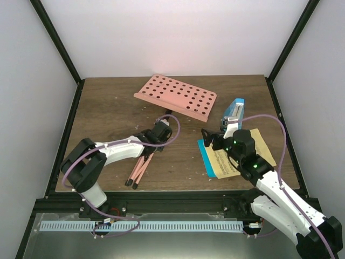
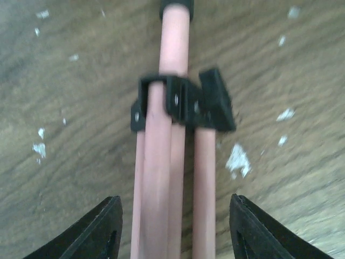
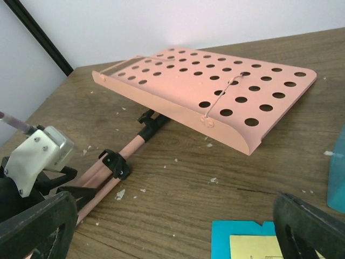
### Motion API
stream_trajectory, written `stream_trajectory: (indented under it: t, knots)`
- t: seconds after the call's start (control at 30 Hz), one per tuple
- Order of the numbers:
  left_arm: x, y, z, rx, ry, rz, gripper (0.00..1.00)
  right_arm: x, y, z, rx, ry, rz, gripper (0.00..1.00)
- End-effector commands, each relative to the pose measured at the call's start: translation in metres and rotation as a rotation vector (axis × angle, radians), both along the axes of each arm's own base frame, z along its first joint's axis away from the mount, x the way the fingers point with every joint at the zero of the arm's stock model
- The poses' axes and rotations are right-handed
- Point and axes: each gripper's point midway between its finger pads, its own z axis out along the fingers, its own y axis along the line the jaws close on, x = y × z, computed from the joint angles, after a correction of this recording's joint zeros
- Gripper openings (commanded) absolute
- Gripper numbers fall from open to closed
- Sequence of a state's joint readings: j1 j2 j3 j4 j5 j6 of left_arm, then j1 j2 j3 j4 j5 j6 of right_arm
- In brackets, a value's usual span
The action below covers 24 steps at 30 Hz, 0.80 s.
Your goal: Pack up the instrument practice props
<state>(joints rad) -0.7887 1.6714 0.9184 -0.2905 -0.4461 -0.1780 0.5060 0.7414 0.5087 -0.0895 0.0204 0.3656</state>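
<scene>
The salmon-pink music stand lies flat on the table, its hole-punched desk point(image 1: 175, 97) at the back and its folded legs point(image 1: 141, 166) pointing to the front. My left gripper point(image 1: 153, 138) is open and straddles the legs point(image 2: 173, 178) just below their black collar point(image 2: 180, 102), not touching them. My right gripper point(image 1: 213, 138) is open and empty, high over the blue and yellow music sheets point(image 1: 233, 156). The small blue metronome point(image 1: 234, 112) stands upright just behind them. In the right wrist view I see the desk point(image 3: 215, 91), the sheets point(image 3: 242, 237) and the metronome's edge point(image 3: 337, 172).
White crumbs point(image 2: 237, 161) are scattered on the wooden table point(image 1: 108, 108). Black frame posts and white walls close in the sides and back. A metal rail point(image 1: 161, 205) runs along the near edge by the arm bases.
</scene>
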Motion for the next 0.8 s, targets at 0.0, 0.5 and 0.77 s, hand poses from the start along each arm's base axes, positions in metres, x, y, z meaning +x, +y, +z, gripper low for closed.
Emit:
stream_trajectory:
  t: [0.0, 0.5, 0.77]
  knots:
    - [0.018, -0.019, 0.038, -0.125, -0.108, -0.002, 0.58, 0.003, -0.006, 0.034, 0.009, -0.071, -0.029, 1.00]
    - [0.021, -0.037, 0.200, -0.572, -0.196, -0.225, 0.92, 0.053, -0.007, 0.107, 0.010, -0.048, 0.040, 1.00]
    - [0.080, 0.155, 0.214, -0.749, -0.301, 0.218, 0.92, 0.087, -0.154, 0.098, 0.091, -0.012, -0.310, 1.00]
